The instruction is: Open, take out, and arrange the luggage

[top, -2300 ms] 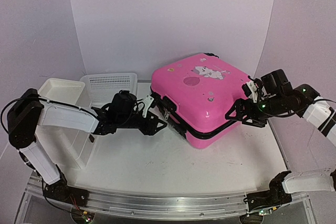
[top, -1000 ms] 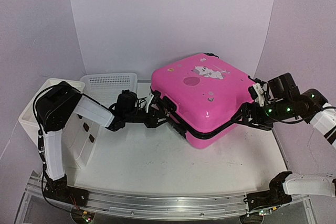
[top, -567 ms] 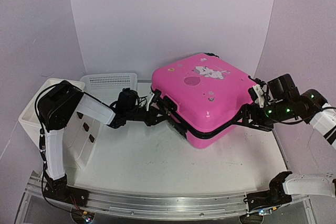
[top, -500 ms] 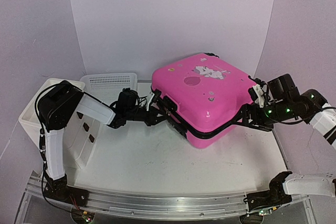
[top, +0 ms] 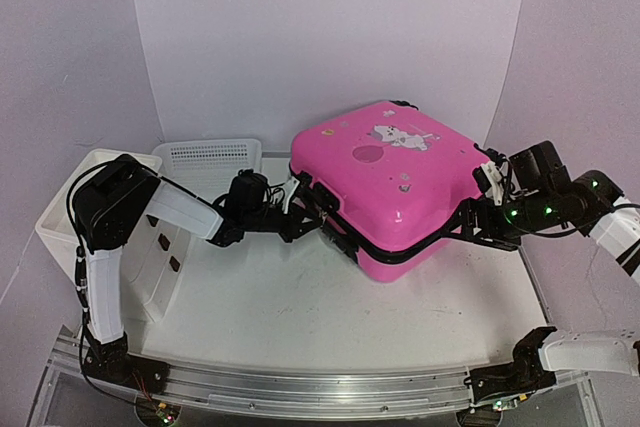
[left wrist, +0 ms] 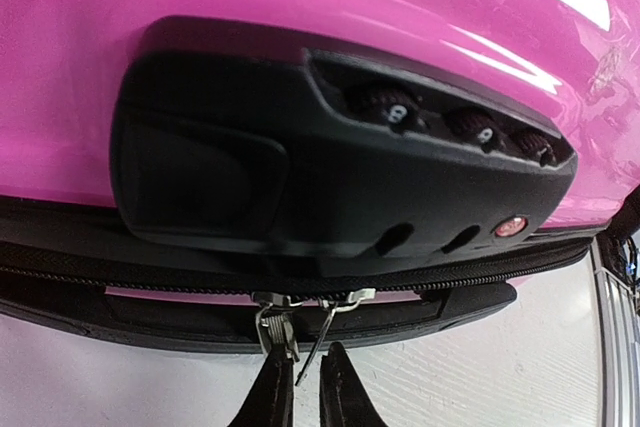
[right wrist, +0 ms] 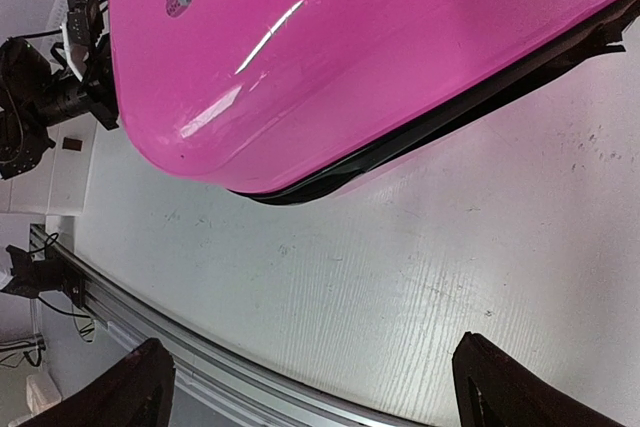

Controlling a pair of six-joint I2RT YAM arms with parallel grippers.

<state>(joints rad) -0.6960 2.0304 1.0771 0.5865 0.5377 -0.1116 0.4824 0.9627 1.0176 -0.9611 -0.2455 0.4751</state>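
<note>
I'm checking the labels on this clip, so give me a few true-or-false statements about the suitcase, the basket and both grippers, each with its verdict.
1. The luggage lies flat on the table, sticker side up. True.
2. The left gripper stands wide open, clear of the luggage. False: its fingers are pinched narrow on a zipper pull below the lock.
3. The right gripper is open and holds nothing. True.
4. The white mesh basket sits on top of the luggage. False: the basket stands on the table to the luggage's left.
</note>
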